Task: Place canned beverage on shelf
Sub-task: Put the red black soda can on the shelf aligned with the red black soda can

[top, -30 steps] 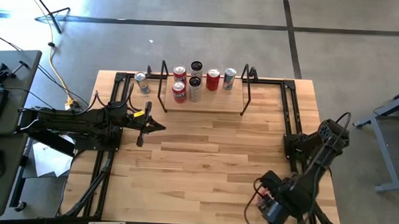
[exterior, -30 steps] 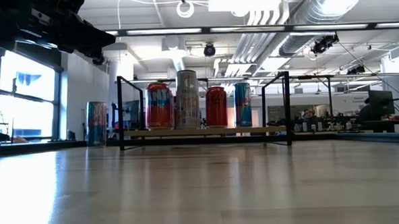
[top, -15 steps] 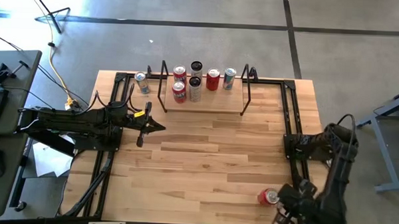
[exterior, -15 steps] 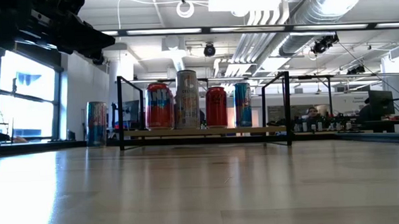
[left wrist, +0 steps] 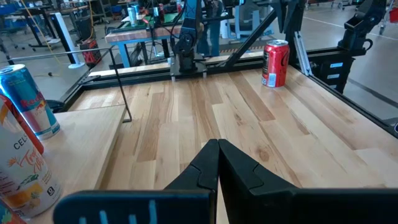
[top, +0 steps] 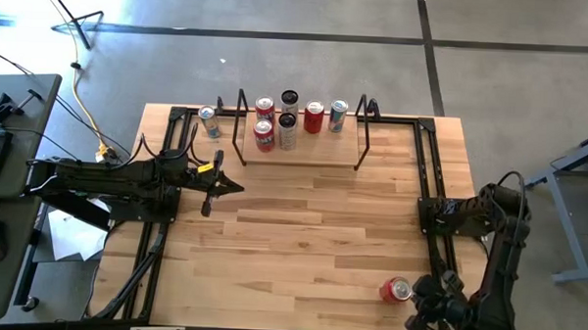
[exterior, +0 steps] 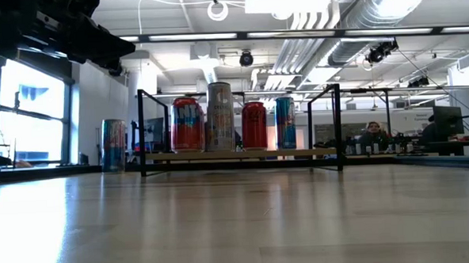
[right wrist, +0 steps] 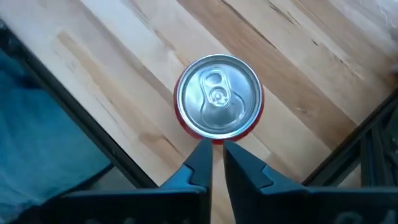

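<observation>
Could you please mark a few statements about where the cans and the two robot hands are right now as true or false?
1. A red aluminium can stands upright near the table's front right corner. True.
2. The right hand grips that can. False: its fingers are shut beside it, holding nothing.
3. The light-wood shelf with black wire ends holds no cans. False: several stand on it.
4. A silver-and-blue can stands on the table left of the shelf. True.
5. The left hand is open. False: it is shut, out over the table.
</observation>
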### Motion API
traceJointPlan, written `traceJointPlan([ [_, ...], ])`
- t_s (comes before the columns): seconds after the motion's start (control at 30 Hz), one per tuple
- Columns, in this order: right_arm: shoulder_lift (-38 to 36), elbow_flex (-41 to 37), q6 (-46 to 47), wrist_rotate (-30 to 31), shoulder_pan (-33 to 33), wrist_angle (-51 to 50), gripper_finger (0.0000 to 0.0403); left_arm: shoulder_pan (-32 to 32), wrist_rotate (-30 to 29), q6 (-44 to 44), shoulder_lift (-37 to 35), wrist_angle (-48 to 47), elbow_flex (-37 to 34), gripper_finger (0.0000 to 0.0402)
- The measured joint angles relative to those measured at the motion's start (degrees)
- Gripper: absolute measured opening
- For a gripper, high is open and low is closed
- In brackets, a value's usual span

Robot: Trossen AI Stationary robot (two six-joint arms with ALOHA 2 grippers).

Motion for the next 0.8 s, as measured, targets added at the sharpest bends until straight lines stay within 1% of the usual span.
traceJointPlan([
  [0.13,0.0,0.0,2.5,-2.8,-1.9,-0.5,0.0067,0.0,0.0,0.0,0.0,0.0,0.0,0.0000],
  [0.37,-0.1,0.0,4.7,-6.2,-6.9,1.4,0.0180,0.0,0.0,0.0,0.0,0.0,0.0,0.0000],
  [0.5,-0.9,0.0,4.7,-8.7,-10.0,3.9,0.0234,0.0,0.0,0.0,0.0,-0.1,0.0,0.0000],
  [0.63,-1.0,0.0,3.5,-12.3,-13.3,3.9,0.0267,-0.4,0.0,0.0,0.0,-0.1,0.0,0.0000],
  [0.8,-1.0,0.0,-0.6,-18.5,-16.4,1.9,0.0280,-1.6,0.0,0.0,0.0,-0.1,0.0,0.0000],
])
